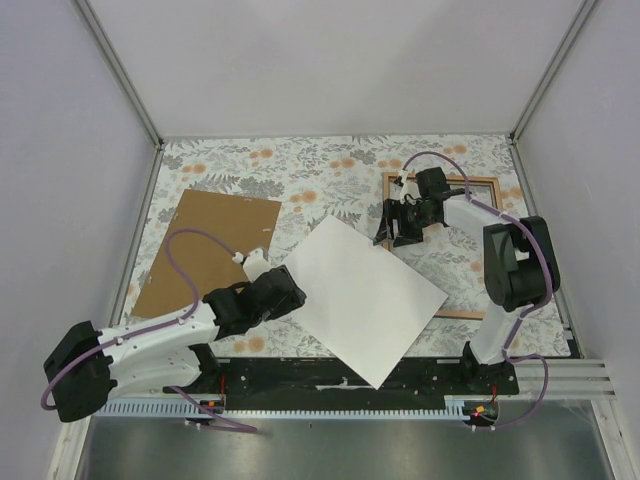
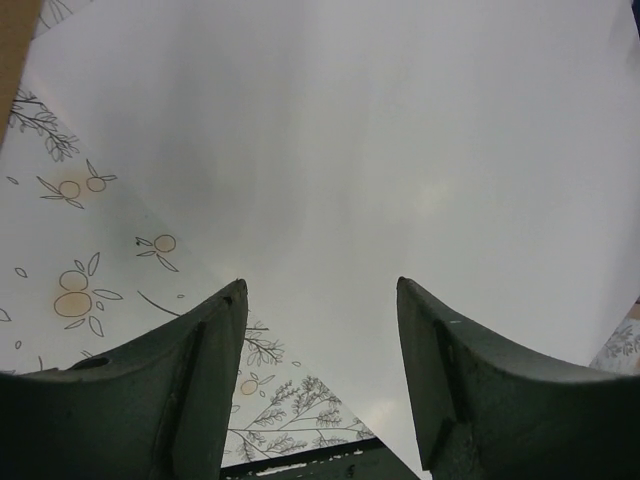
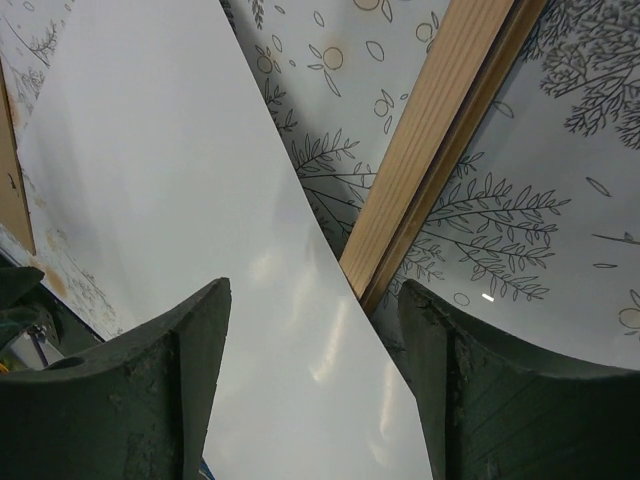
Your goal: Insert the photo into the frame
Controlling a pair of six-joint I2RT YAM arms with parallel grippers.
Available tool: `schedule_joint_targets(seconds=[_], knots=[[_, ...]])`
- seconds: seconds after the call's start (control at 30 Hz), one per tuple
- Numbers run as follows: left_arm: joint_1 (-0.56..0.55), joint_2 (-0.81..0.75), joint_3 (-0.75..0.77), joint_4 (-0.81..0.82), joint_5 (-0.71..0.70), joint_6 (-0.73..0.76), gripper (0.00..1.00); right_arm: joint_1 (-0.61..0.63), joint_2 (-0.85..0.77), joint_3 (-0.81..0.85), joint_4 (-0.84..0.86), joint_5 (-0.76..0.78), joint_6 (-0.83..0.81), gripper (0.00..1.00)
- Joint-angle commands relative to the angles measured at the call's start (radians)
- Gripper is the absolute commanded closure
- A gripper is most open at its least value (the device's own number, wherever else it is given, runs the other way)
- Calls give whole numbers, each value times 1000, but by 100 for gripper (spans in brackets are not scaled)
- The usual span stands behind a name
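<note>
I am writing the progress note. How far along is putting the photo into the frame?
Done: the brown fibreboard backing panel lies aside; the light wooden rectangular frame lies back up. In hand: the large thin photo, white side up, lies slanted, partly over the frame, with the left pincer and right pincer open near it. Remaining: seating the photo inside the frame.

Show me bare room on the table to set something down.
Free: the table along its far edge, and the middle between panel and frame, behind the photo. Crowded: near centre, where photo overlaps frame.
</note>
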Motion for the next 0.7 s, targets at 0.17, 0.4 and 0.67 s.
schedule_joint_targets(seconds=[0.17,0.4,0.67], knots=[[100,0,-50,93,24,11,32,14,7,-56,25,-37,-30,25],[135,29,-69,143,47,40,32,29,-9,-82,17,-67,-35,26],[146,78,-83,188,58,65,32,32,-62,-116,-8,-87,-18,30]])
